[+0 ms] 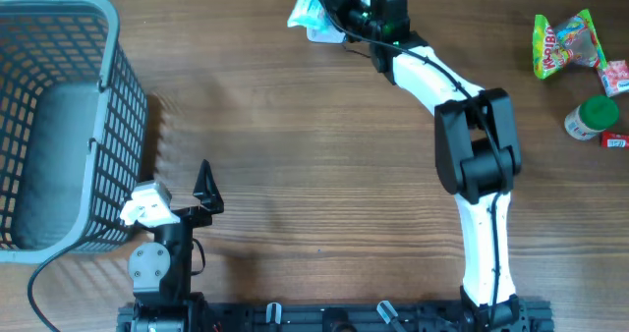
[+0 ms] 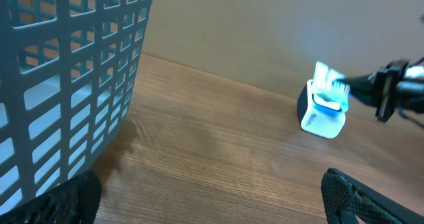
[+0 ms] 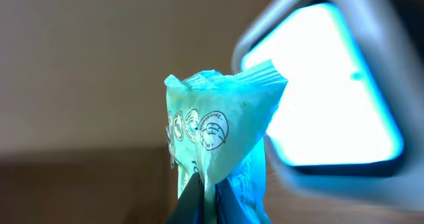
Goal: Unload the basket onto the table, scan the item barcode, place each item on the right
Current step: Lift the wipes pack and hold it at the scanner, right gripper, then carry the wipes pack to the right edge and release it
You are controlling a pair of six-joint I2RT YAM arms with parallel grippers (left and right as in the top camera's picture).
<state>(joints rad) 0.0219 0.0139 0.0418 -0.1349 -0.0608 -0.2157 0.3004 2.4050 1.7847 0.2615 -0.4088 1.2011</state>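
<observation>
Right wrist only: round symbols (image 3: 213,129) on packet (image 3: 248,98)

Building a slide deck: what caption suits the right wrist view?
The right gripper holds a crinkled packet before the glowing scanner.

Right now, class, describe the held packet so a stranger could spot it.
At the table's far edge, the right hand meets a glowing scanner. The packet is pinched in that hand, before the blue light. Unlike the colourful sweets bag to its right, it is pale with a crimped top.
</observation>
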